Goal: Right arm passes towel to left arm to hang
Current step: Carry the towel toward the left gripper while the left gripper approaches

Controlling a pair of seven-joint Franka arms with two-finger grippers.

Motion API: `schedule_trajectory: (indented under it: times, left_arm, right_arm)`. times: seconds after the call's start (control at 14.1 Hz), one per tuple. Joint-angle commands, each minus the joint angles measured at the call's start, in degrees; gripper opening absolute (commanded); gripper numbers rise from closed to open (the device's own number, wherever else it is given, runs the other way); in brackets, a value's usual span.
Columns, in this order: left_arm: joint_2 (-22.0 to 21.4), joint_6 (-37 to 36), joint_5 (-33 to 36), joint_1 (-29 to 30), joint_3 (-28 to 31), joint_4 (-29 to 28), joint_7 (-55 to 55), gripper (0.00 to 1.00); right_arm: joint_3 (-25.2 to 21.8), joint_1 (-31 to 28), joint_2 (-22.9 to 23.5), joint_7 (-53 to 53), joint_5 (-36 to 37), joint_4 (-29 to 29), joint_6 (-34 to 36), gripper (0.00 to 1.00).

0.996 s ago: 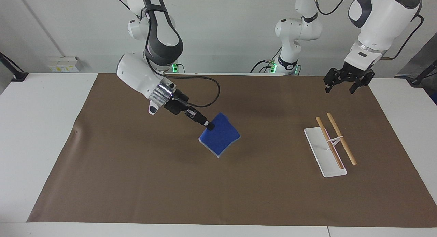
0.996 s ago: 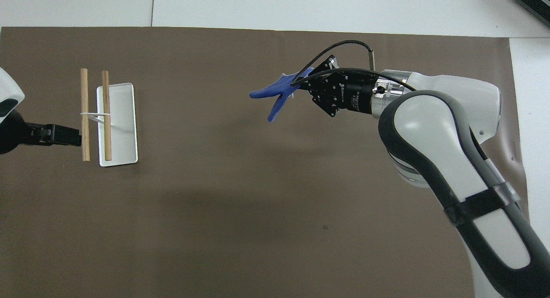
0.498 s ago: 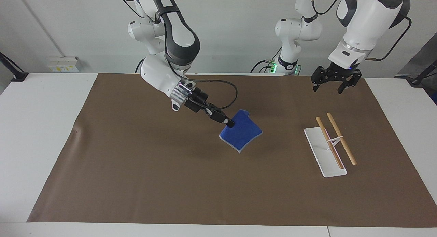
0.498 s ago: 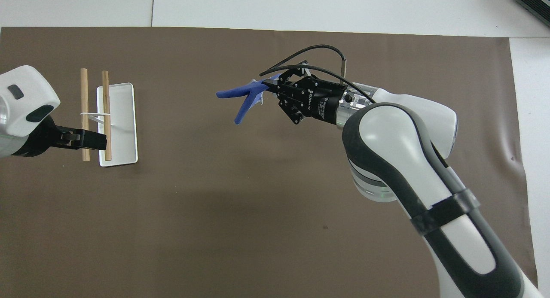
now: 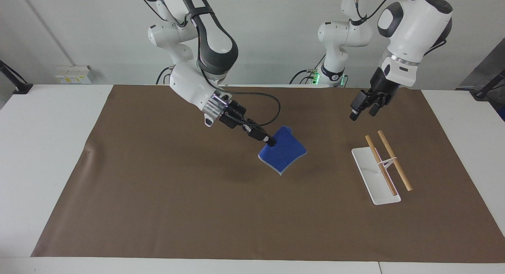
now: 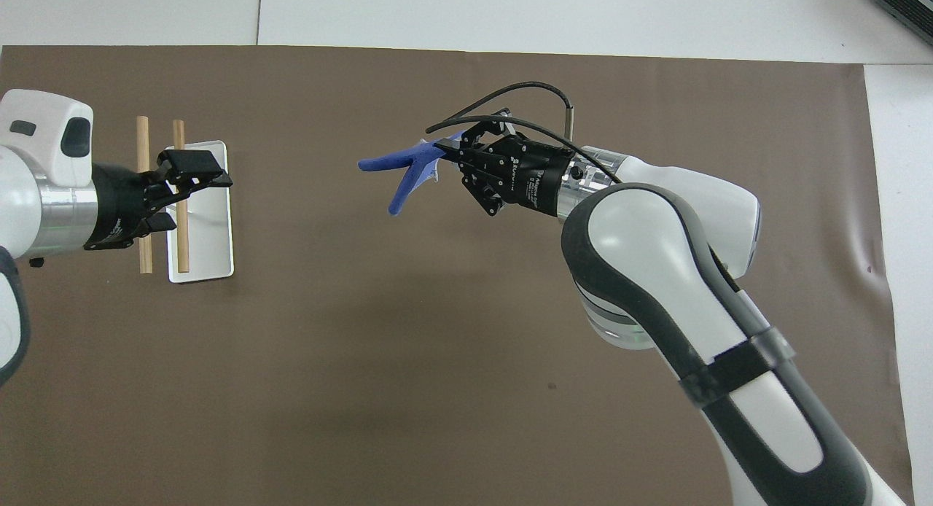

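the right gripper [image 5: 270, 141] is up in the air over the middle of the surface [image 5: 158, 195], clamped on the middle of one edge of the towel [image 5: 284, 153]. the towel hangs from that edge clear of the brown mat [image 5: 177, 211], tilted, its pale edging at the low side. in the overhead view the towel [image 6: 397, 172] sticks out sideways from the right gripper [image 6: 446, 150], toward the left arm's end.

the left gripper [image 5: 361, 108] is in the air over the mat near the rack, at the left arm's end, its fingers [image 6: 197, 158] apart. in the overhead view the left gripper [image 6: 204, 172] covers part of the rack [image 6: 211, 229].

the rack [image 5: 375, 179], a white base with two wooden bars [image 5: 394, 161], stands on the mat at the left arm's end, well apart from the towel.
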State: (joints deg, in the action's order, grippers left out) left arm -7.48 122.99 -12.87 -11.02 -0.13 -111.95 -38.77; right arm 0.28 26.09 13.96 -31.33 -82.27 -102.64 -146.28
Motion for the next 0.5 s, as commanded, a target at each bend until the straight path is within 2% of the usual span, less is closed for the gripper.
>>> schedule_trajectory:
  times: [0.0, 0.21, 0.43]
  left_arm:
    - [-2.01, 11.87, -3.98, -0.31, -1.8, -5.28, -14.18, 1.0]
    - [0.01, 24.63, -6.02, -0.58, -5.49, -7.92, -29.99, 1.0]
    - [2.55, 29.75, -6.02, -0.58, -8.57, -8.28, -36.45, 1.0]
  right_arm:
    - [0.16, 0.72, 0.01, -0.32, -1.58, -0.1, -1.9, 0.0]
    - [0.16, 1.86, 0.01, -0.58, -1.67, -0.01, -3.22, 0.0]
    - [0.25, 2.48, 0.01, -2.5, -2.89, 0.34, -3.4, 0.0]
